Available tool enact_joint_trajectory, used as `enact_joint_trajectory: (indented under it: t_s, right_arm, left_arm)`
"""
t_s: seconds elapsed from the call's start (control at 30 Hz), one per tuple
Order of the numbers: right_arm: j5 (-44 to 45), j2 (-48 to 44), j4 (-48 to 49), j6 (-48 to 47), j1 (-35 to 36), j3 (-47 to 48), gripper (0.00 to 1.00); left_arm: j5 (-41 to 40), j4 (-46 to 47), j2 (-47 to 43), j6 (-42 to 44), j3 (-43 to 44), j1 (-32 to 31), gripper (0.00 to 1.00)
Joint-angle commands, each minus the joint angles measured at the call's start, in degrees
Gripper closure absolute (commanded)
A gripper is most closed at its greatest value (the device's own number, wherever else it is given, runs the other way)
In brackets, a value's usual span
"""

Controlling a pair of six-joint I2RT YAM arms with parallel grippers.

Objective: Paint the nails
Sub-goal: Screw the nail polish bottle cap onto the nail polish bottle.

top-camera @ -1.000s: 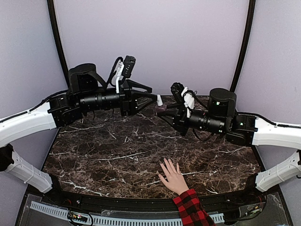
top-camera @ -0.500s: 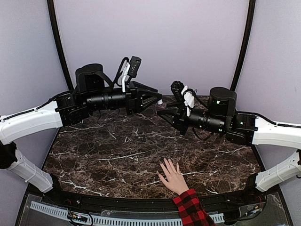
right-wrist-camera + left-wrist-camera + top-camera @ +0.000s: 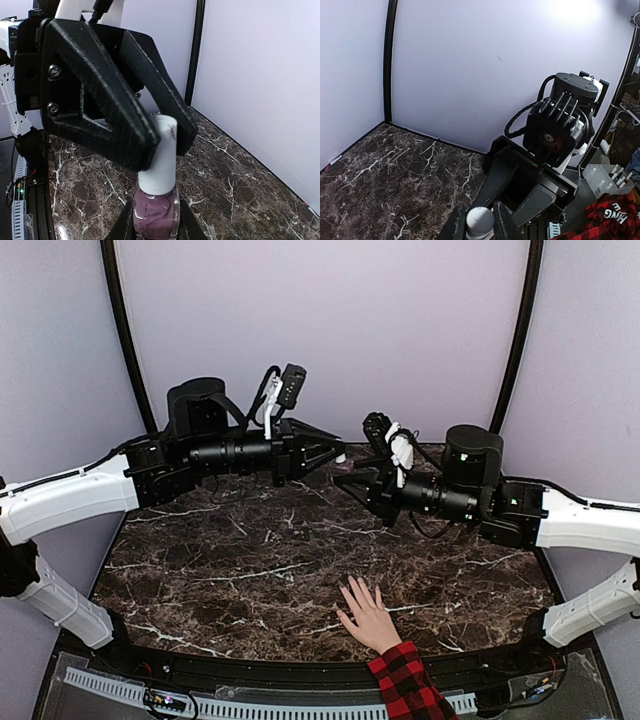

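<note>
As I read the scene from the left, the left gripper (image 3: 336, 453) comes in level at the small glass bottle of purple polish (image 3: 156, 214). Its black fingers (image 3: 107, 125) are pressed against both sides of the bottle's white cylindrical cap (image 3: 162, 155) (the left wrist view shows that cap snug between them). The bottle stands upright above the dark veined marble tabletop (image 3: 230, 560), its glass body pinched low down by the right gripper (image 3: 350, 480), which reaches in from the bottle's right. Well apart from the bottle, on its near side and slightly right, a light-skinned human hand (image 3: 368, 618) with a red-and-black plaid sleeve (image 3: 405, 685) lies flat, fingers spread. The nails (image 3: 357, 583) point toward the bottle; I cannot tell their colour.
</note>
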Motion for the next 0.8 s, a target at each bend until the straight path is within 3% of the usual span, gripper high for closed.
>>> enact_joint_trajectory:
  t_s: [0.0, 0.23, 0.6, 0.77]
  right_arm:
    - [0.6, -0.4, 2.6, 0.2, -0.2, 1.7, 1.00]
    - [-0.1, -0.2, 1.9, 0.1, -0.3, 2.6, 1.00]
    - [1.2, 1.2, 0.0, 1.2, -1.2, 6.1, 1.00]
    - [-4.2, 0.2, 1.2, -0.4, -1.7, 5.6, 1.00]
  left_arm:
    - [1.6, 1.5, -0.6, 1.7, 0.9, 0.1, 0.82]
    - [3.8, 1.9, -0.8, 4.5, -0.4, 0.1, 1.00]
    - [3.2, 2.6, -0.6, 6.8, -3.4, 0.0, 1.00]
    - [5.4, 2.6, -0.7, 7.3, -4.1, 0.0, 1.00]
